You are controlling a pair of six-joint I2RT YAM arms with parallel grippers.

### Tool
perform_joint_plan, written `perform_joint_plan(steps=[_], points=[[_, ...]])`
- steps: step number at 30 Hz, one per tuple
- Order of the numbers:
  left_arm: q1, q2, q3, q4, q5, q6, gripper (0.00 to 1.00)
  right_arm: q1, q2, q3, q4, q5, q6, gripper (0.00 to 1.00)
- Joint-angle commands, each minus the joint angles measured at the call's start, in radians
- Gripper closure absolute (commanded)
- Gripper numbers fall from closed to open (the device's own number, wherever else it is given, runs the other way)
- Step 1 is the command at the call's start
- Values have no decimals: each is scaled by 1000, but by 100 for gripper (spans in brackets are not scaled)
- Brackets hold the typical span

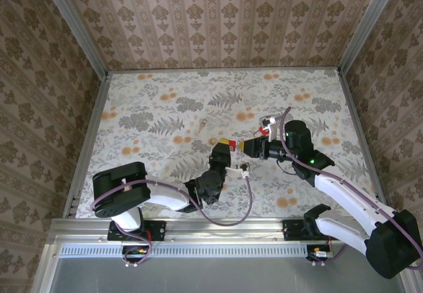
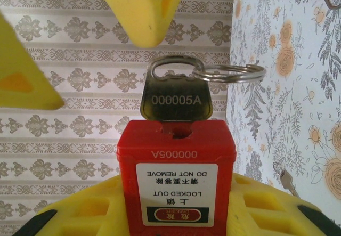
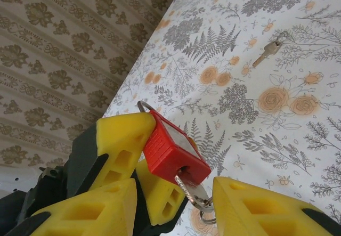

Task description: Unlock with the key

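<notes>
The left arm reaches from its base at the near left corner across to the middle of the table (image 1: 165,101), forearm low and the left hand (image 1: 223,149) pointed toward the far right. The right arm comes in from the near right corner, elbow bent, its right hand (image 1: 242,146) pointing left, so the two hands meet nose to nose just right of centre, raised off the surface.

The left hand is clamped on the red lock (image 2: 176,161), one yellow finger on each side of its body. The key (image 2: 176,100) sits in the lock's keyway, its stamped head sticking out toward the right hand, with a ring (image 2: 229,73) through its eye. The right hand's fingers (image 3: 261,209) are spread apart, one on either side of the key head and not touching it.

Floral tabletop lies open on every side of the hands, widest to the left and toward the far wall (image 1: 198,15). Patterned walls and metal rails close in the left, far and right edges.

Counted: one lock held, two keys. The spare key (image 3: 269,49) lies flat on the table, apart from the hands on the far side. A small red piece (image 1: 265,129) sits by the right wrist; what it is I cannot tell.
</notes>
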Motion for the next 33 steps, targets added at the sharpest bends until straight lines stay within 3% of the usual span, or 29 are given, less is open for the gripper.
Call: perform_joint_plan(steps=[1, 18, 29, 33], points=[[-9, -6, -4, 76, -27, 10, 100, 3, 11, 16, -2, -36, -29, 58], [-40, -12, -7, 78, -26, 17, 100, 31, 72, 64, -70, 117, -54, 61], [-48, -26, -8, 85, -35, 31, 100, 31, 89, 63, -101, 144, -47, 64], [-48, -22, -5, 87, -33, 32, 100, 31, 62, 68, -108, 148, -37, 60]])
